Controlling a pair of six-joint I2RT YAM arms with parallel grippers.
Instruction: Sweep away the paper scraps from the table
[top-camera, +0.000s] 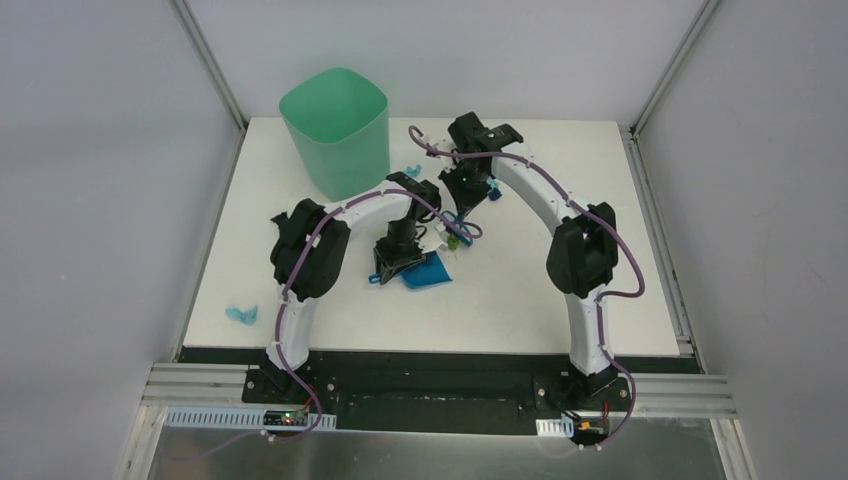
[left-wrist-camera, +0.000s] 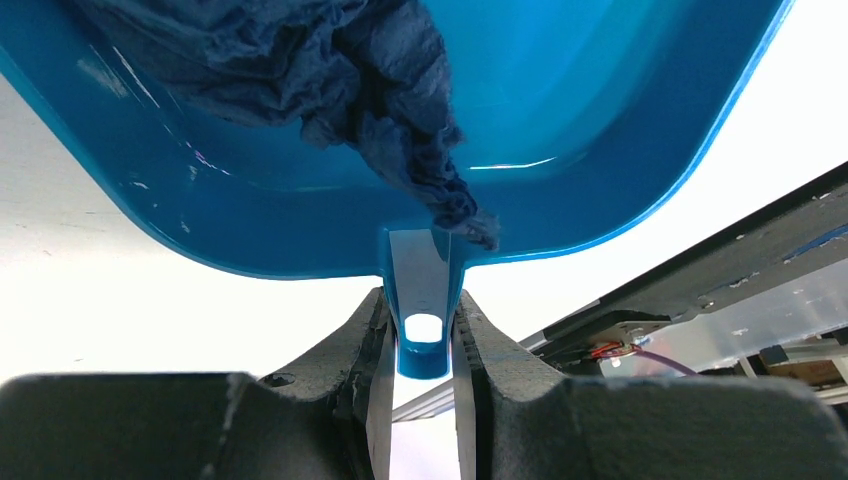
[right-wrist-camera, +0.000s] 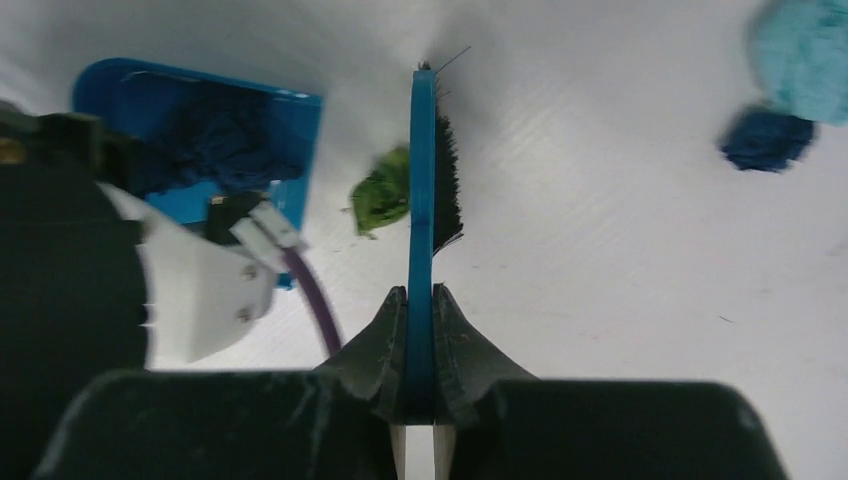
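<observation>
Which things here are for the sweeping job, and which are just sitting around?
For the job: paper scraps, table, dustpan, brush, green bin.
Just sitting around: metal rail.

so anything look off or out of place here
One light blue scrap lies alone at the near left corner of the table, far from the dustpan and brush. Nothing looks spilled or damaged.
</observation>
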